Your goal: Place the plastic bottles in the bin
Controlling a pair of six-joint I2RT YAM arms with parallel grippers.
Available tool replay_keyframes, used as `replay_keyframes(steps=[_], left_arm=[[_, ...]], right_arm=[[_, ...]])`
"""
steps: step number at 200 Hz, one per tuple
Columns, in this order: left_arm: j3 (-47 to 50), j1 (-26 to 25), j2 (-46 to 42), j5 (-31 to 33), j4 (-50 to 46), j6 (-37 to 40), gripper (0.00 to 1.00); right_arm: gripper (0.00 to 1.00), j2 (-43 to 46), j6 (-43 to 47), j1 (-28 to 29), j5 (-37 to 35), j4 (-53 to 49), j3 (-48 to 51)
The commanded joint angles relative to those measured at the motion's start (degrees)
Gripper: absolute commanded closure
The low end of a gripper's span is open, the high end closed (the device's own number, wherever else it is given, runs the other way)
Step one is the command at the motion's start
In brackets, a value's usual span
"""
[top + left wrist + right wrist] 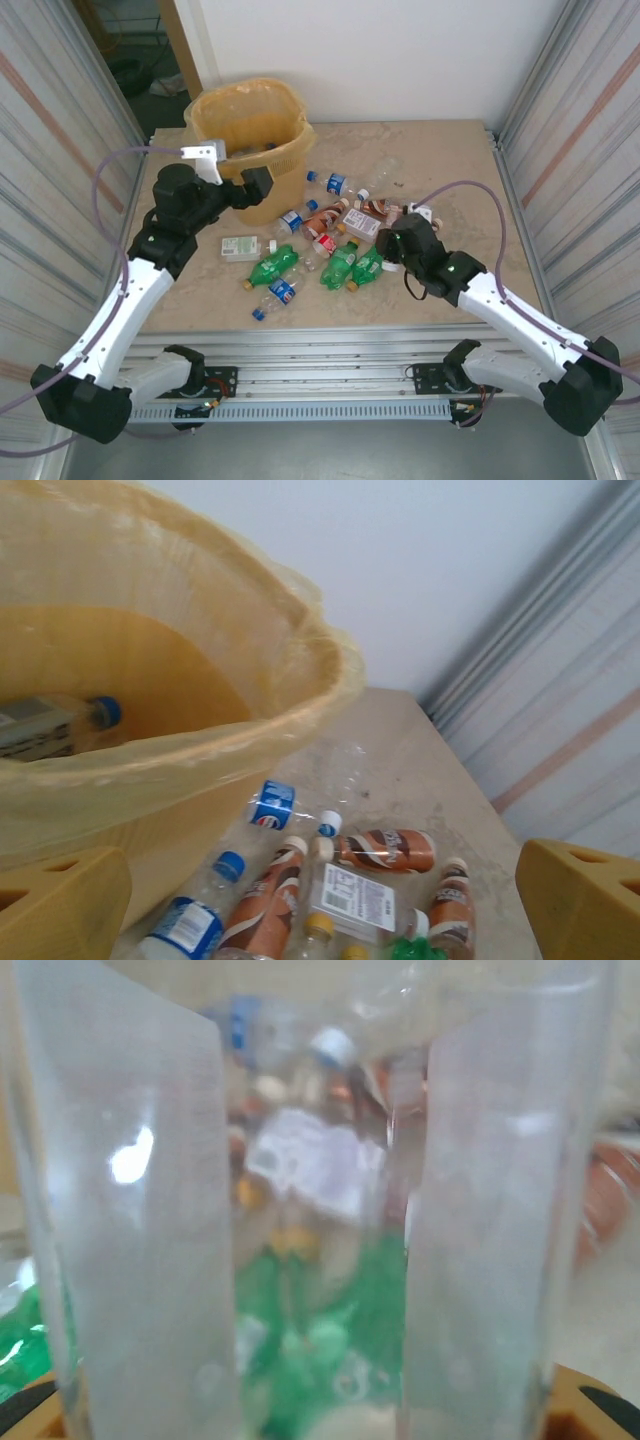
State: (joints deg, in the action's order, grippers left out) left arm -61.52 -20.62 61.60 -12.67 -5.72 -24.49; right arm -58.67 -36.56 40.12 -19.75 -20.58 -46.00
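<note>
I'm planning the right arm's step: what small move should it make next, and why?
Probably lift the right gripper a little. Its wrist view shows a clear bottle that seems to be held in it, green bottles lie right beside it, and the bin stands off to the left, beyond the pile.

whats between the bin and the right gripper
Top view: loose bottles lie there, blue-labelled clear ones and brown-orange ones, between the bin and right gripper.
</note>
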Motion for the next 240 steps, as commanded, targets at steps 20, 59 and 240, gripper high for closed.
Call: replay_keyframes(steps=[20, 59, 240], left_arm=[[-4.2, -3.7, 3.2, -6.5, 4.8, -0.6, 0.01], [-7.4, -5.9, 7.6, -15.6, 6.4, -1.4, 0.01], [-12.1, -11.9, 16.6, -23.4, 11.1, -4.2, 0.15]], right_arm=[[0.67, -1.5, 17.1, 4.7, 3.7, 16.9, -3.4], [0.67, -5.8, 23.0, 6.6, 9.2, 21.2, -8.0], [0.65, -11.8, 24.2, 6.8, 22.0, 29.5, -13.6]])
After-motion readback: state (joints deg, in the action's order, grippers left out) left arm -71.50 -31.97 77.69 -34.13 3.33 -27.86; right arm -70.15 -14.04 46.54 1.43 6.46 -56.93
